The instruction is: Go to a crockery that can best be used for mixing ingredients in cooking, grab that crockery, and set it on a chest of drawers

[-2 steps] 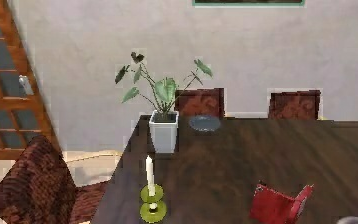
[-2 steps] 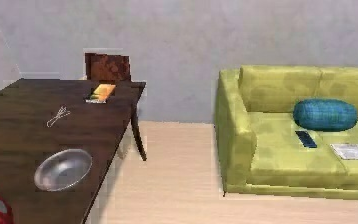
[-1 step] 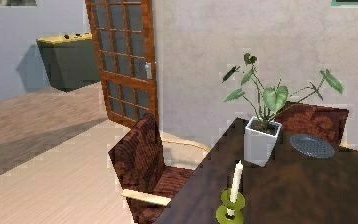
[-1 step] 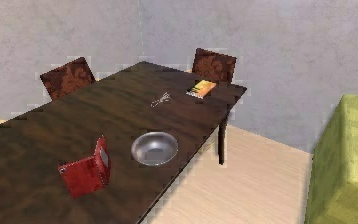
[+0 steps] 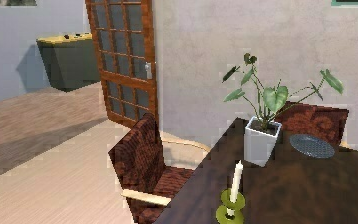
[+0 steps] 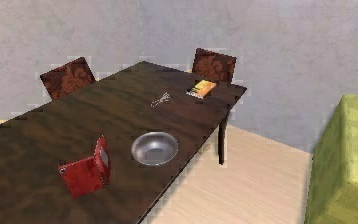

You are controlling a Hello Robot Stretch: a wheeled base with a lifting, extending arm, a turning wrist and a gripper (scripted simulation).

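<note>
Dark wood surface (image 6: pixel 47 130) runs across the arm side view. Nearest: red book (image 6: pixel 87 168), standing open. Just beside it, by the near edge: metal bowl (image 6: pixel 154 149), upright, mouth up; round, so no long axis. Farther: 2 chairs (image 6: pixel 215 64) at the far edge. Claw: state and bearing to bowl cannot be told.

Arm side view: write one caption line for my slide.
A grey metal bowl sits near the edge of a dark wooden table, beside a propped red book, green sofa at the right.
</note>
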